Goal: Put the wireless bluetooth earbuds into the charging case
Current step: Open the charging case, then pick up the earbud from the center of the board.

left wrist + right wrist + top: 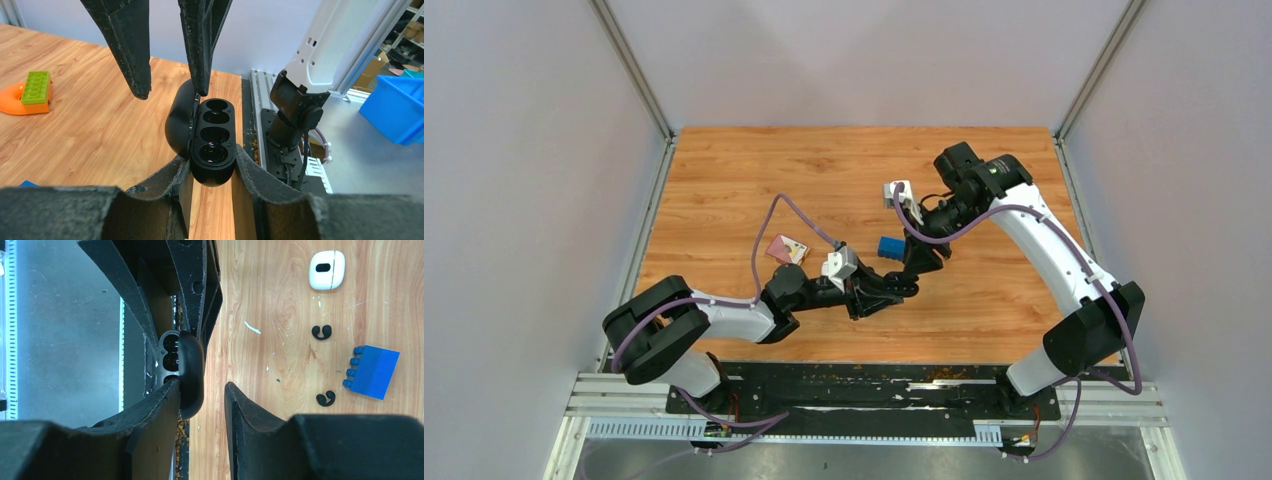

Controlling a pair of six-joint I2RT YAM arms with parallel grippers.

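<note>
Left gripper pinches the open case; right gripper spread, lid between its fingers. Black earbuds lie on the table at 10 and 8 o'clock of the blue block

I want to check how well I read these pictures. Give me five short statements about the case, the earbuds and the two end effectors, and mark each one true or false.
1. The left end effector grips the black charging case. True.
2. The lid of the case is closed. False: it stands open, and the wells inside show.
3. One earbud sits in the case. False: the wells look empty, and two black earbuds lie on the table.
4. A blue block lies on the table near the earbuds. True.
5. The right end effector is shut on the blue block. False: it is open, at the lid of the case.
</note>
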